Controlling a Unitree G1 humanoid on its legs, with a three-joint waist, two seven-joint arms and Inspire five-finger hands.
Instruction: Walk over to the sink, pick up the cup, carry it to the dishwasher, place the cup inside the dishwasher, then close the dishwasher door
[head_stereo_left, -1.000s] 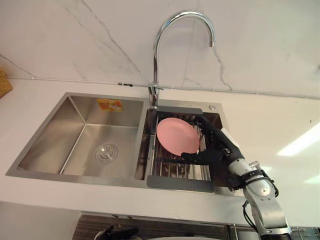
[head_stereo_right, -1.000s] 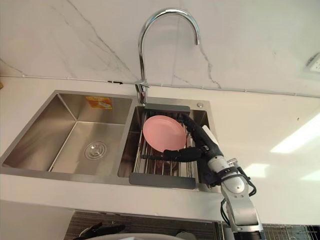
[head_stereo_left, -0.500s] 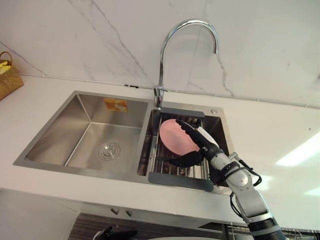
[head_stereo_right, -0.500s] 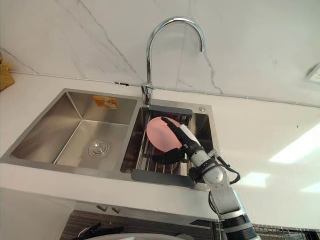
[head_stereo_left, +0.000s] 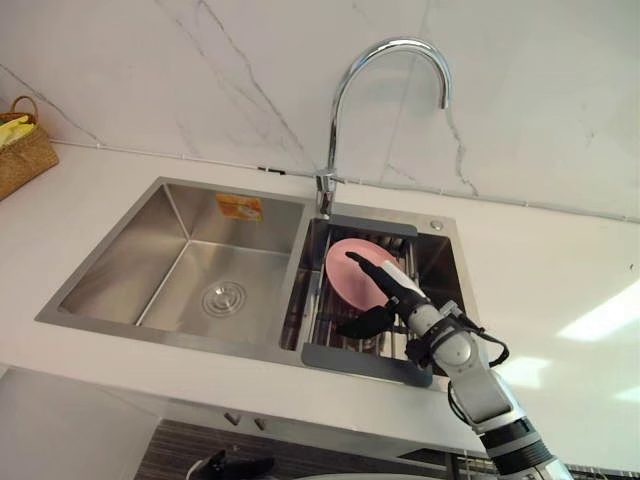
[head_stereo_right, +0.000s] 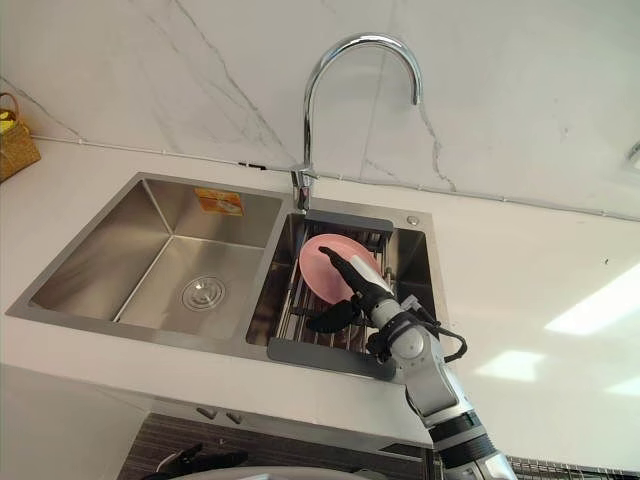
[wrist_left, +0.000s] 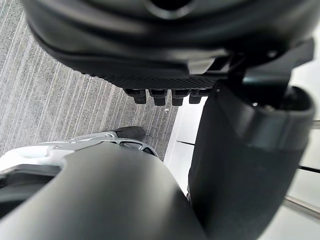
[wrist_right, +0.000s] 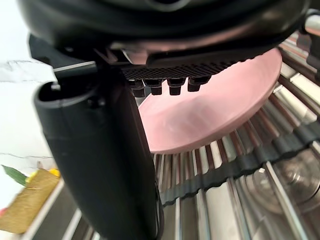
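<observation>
R hand (head_stereo_left: 397, 296) just over pink plate (head_stereo_left: 343, 278)

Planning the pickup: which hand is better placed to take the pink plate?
Right. The right hand is open over the pink plate in the rack; the left hand hangs near the floor.

- The sink (head_stereo_left: 130, 262) is showing brushed, dully shining steel
- The faucet (head_stereo_left: 338, 110) is gleaming as polished metal
- The plate (head_stereo_left: 345, 265) is looking smooth, matt, plastic-like
- The rack (wrist_right: 227, 170) is showing shiny metal rods under dark ribbed strips
- The surface (head_stereo_left: 560, 270) is reflecting light, white and glossy
</observation>
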